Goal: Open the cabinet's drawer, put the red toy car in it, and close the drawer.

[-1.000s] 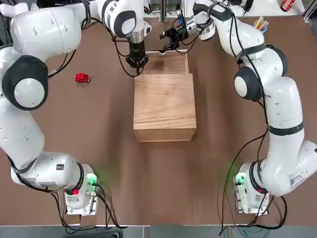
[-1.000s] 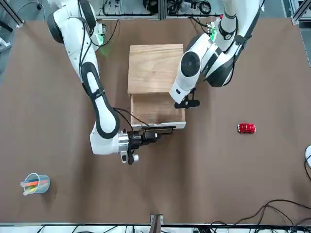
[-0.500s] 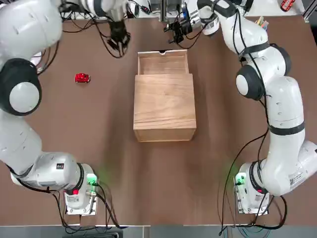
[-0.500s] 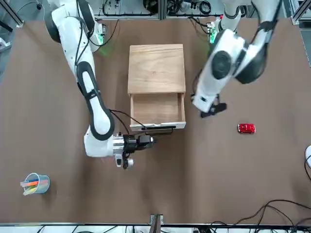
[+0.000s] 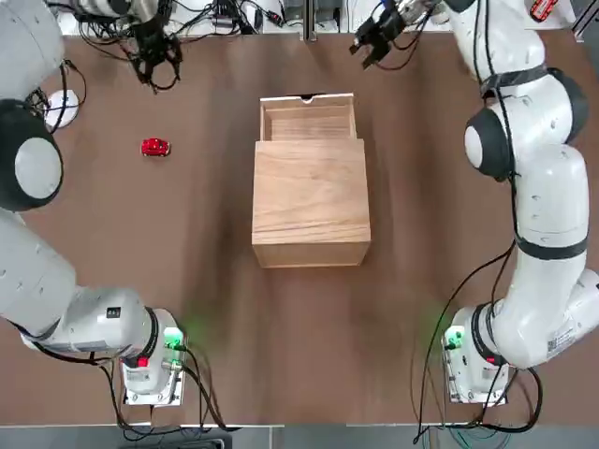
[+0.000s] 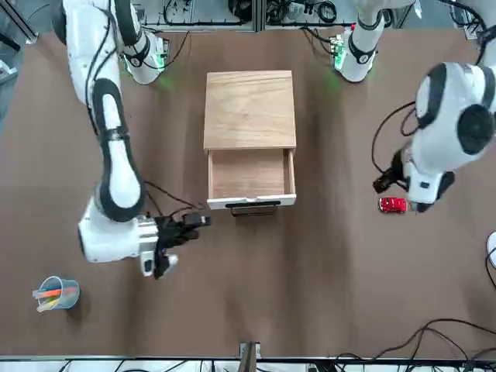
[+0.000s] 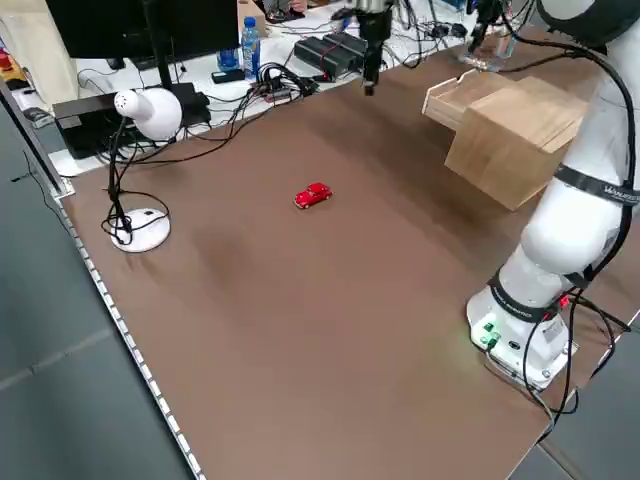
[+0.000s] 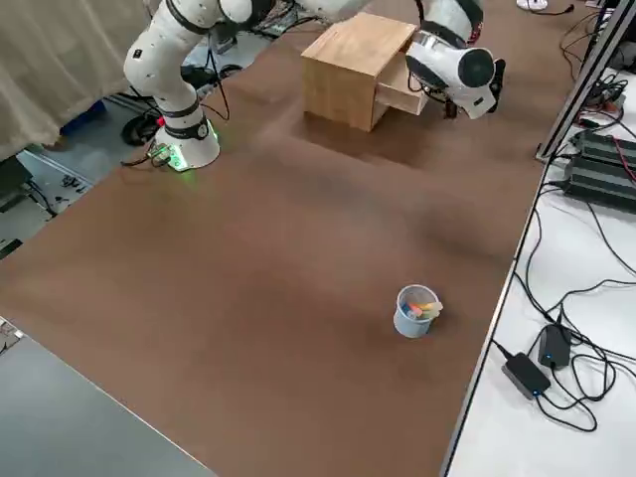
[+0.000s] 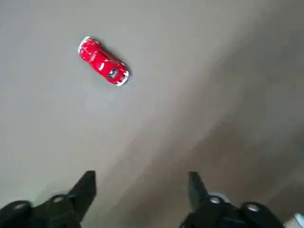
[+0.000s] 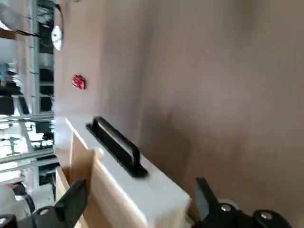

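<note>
The wooden cabinet [image 5: 310,201] stands mid-table with its drawer [image 5: 308,118] pulled out toward the far side; the tray holds nothing, and a dark handle [image 10: 116,145] runs along its white front. The red toy car [image 5: 155,147] rests on the brown table to the cabinet's left, also seen as the car [image 9: 103,61] in the left wrist view. My left gripper [image 5: 157,73] hovers open past the car, near the far edge, holding nothing. My right gripper [image 5: 367,45] hangs open beyond the drawer's right front corner, apart from the handle.
A cup of coloured pens [image 6: 54,294] sits near the far right corner. A white desk lamp [image 7: 148,110] stands at the far left edge, its base [image 5: 62,103] close to the left arm. Cables and equipment line the table's far side.
My left gripper swung from the drawer's left side out past the red toy car and opened. My right gripper drew back from the drawer's handle toward the far right.
</note>
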Available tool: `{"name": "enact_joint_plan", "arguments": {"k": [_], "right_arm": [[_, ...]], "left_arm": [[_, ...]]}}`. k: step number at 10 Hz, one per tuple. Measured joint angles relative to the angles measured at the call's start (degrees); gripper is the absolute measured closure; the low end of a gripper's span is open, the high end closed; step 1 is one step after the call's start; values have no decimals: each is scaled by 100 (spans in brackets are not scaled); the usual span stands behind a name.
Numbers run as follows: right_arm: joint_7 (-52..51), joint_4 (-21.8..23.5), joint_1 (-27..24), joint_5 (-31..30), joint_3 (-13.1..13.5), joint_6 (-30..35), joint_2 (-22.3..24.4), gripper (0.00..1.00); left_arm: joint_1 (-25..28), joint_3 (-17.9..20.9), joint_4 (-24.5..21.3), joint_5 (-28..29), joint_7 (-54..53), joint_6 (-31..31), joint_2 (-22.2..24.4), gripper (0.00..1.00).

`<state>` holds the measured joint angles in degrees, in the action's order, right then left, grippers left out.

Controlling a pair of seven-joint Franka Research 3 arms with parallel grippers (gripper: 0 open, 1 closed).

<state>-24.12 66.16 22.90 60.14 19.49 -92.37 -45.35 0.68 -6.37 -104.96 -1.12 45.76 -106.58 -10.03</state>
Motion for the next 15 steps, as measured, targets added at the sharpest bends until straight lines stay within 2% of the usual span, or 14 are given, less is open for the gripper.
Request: {"name": "enact_joint_plan", "arguments": {"k": [1,3,4,6,8,10,12,14,15], "right_arm": [[1,-98,-16,-144,463,583,135,0],[0,-319,-13,-358,1316,1514,245,0],[0,-378,-14,-606,1543,1706,267,0],[0,-447,-26,-1456,1686,1855,347,0],[-4,-521,-91,-2385,1823,1928,603,0],[7,-524,-157,-2621,1930,1964,912,0],[7,-523,-191,-2655,2033,1980,990,0],[17,-523,-191,-2731,2038,1972,995,0],[21,-527,-192,-2829,2045,1956,1027,0]], "left_arm": [[5,385,-429,-240,-3,-561,95,0],[25,929,-1245,-456,-20,-1555,278,0],[62,1064,-1524,-642,3,-1943,264,0],[125,1350,-1778,-1063,116,-2325,79,0],[154,1518,-1842,-1320,581,-2920,-389,0],[105,1498,-1856,-1335,1135,-3308,-965,0],[100,1500,-1854,-1344,1281,-3717,-1315,0],[97,1498,-1855,-1346,1292,-3953,-1531,4],[100,1499,-1853,-1350,1300,-3983,-1555,12]]}}
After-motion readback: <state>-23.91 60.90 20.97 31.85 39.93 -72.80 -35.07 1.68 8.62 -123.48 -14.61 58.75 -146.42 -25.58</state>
